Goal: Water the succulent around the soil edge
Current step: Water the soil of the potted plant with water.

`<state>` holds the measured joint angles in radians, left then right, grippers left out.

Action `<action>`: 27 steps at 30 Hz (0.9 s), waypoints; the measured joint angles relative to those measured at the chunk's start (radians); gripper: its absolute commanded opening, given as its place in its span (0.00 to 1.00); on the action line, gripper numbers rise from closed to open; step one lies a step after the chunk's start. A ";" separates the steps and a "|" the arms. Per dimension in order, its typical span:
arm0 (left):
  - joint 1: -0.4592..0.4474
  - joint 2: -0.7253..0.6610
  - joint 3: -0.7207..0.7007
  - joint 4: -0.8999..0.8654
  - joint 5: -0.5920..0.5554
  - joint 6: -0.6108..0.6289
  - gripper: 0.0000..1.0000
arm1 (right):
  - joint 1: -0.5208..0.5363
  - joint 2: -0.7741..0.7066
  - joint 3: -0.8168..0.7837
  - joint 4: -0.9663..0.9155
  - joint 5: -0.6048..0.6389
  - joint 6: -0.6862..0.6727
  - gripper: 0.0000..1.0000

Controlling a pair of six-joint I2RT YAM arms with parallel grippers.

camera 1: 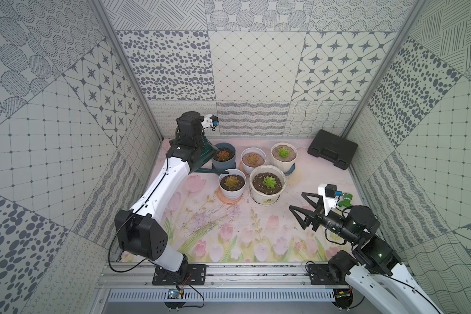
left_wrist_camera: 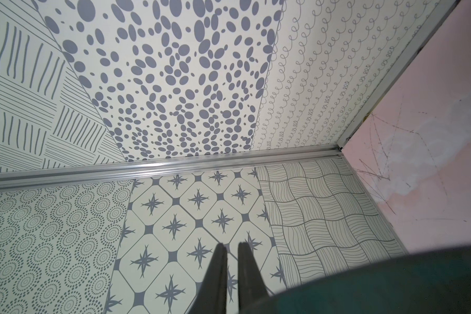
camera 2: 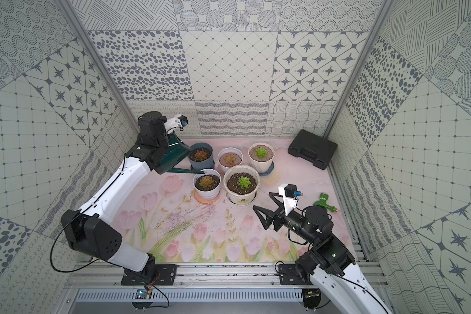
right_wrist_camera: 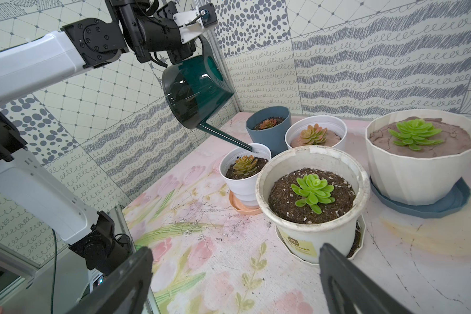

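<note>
Enclosure: patterned grey-and-white walls (camera 1: 256, 68) on three sides. The floor is covered by a pink floral mat (camera 1: 229, 231), with soil crumbs scattered in front of the pots.

Item under task: a reddish-olive succulent (right_wrist_camera: 245, 164) planted in dark soil in the small white pot (right_wrist_camera: 242, 187). The pot stands on a peach saucer (right_wrist_camera: 238, 206) at the front left of a five-pot cluster. The spout (right_wrist_camera: 223, 136) of the dark green watering can (right_wrist_camera: 196, 89) slopes down to this pot. Its tip lies at the far inner rim, over the soil edge and clear of the rosette. Whether water is flowing cannot be determined.

The can is aloft and tipped forward. The left gripper (left_wrist_camera: 231, 244) is clenched on the can at its top, with the fingers nearly together in the left wrist view. The contact itself is hidden.

Adjacent: a larger white pot (camera 1: 265, 199) with a bright green plant stands just beside the task pot. Behind them are a blue-grey pot (camera 1: 223, 164), a second white pot (camera 1: 249, 170) and a ribbed cream pot (camera 1: 282, 164) on a blue saucer (camera 1: 291, 170).

The right gripper (camera 1: 297, 201) hovers high over the mat to the right of the cluster, jaws spread wide, holding nothing. A black case (camera 1: 332, 149) lies in the far right corner. A green fitting (camera 2: 324, 202) lies near the right wall.
</note>
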<state>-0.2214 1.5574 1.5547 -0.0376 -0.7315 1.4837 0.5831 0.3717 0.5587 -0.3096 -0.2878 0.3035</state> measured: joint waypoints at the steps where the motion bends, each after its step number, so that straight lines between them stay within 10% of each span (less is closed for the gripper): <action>1: 0.001 -0.008 -0.006 0.004 -0.002 0.003 0.00 | 0.000 0.000 0.000 0.000 0.000 0.000 0.97; 27: 0.006 -0.211 -0.183 0.068 0.005 0.097 0.00 | 0.000 -0.014 0.000 0.008 -0.008 0.001 0.97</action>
<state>-0.2153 1.3464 1.3716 0.0299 -0.7269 1.5806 0.5831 0.3576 0.5583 -0.3019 -0.2955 0.3042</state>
